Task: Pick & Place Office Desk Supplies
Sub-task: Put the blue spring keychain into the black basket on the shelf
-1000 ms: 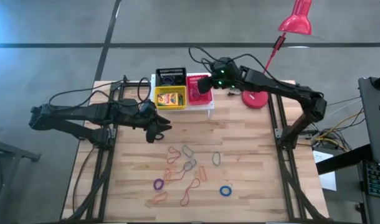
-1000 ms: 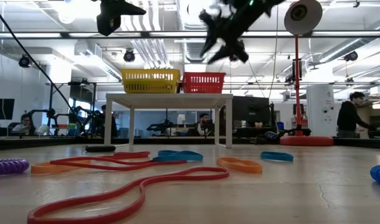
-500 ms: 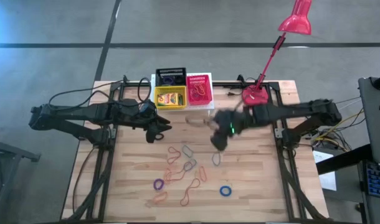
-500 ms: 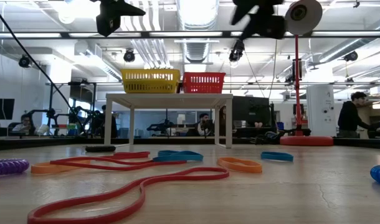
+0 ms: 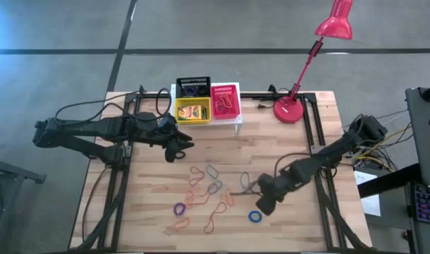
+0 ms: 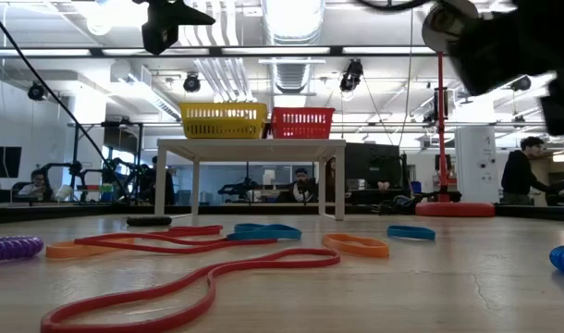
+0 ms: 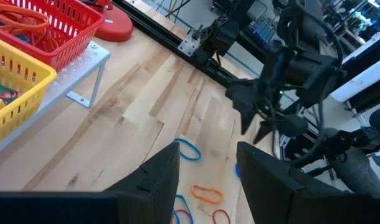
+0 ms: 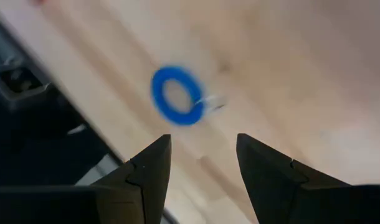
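1. The wooden table (image 5: pixel 285 148) carried scattered rubber bands (image 5: pixel 208 190); a person (image 6: pixel 520 176) stood in the room behind.
2. On the white stand (image 5: pixel 229 120), the yellow basket (image 5: pixel 193 109) held crayon boxes (image 5: pixel 194 111).
3. The right gripper (image 8: pixel 199 165), fingers apart and empty, hung over a blue band (image 8: pixel 177 96); the left gripper (image 7: pixel 205 158) hovered open.

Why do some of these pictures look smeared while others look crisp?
The right wrist view is smeared: the blue rubber-band loop and the wood are streaked, while the open right gripper stays sharp. In the low view a dark blurred arm fills the top right corner, and the ceiling lights glare. The high view is crisp across the table.
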